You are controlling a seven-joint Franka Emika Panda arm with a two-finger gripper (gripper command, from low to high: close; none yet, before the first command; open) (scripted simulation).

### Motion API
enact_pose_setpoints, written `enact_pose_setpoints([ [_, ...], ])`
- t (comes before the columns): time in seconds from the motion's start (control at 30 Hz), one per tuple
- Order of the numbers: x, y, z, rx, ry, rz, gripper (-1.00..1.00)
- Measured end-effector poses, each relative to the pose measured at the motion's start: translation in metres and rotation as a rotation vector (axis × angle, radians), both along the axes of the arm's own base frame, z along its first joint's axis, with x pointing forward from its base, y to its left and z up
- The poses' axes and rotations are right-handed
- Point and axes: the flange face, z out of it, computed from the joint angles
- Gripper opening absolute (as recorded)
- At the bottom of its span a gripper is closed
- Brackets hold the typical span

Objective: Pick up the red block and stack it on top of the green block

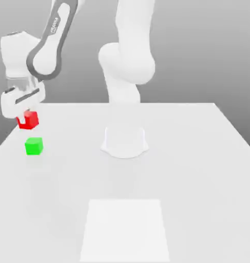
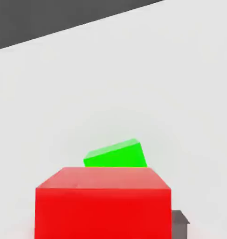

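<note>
At the exterior view's left, my gripper (image 1: 26,116) is shut on the red block (image 1: 29,120) and holds it in the air. The green block (image 1: 34,146) rests on the white table just below the red one, with a visible gap between them. In the hand view the red block (image 2: 103,203) sits close to the camera, and the green block (image 2: 116,155) lies on the table beyond it. A dark fingertip (image 2: 179,223) shows at the red block's side.
The arm's white base (image 1: 124,141) stands mid-table, to the right of both blocks in the exterior view. A paler square patch (image 1: 126,228) marks the table surface near the front edge. The table's left edge (image 1: 6,138) runs close to the blocks.
</note>
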Motion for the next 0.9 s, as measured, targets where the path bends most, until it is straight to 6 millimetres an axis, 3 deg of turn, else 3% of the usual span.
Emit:
enact_pose_setpoints([
  [0.9, 0.003, 0.001, -0.050, 0.014, -0.011, 0.000, -1.00],
])
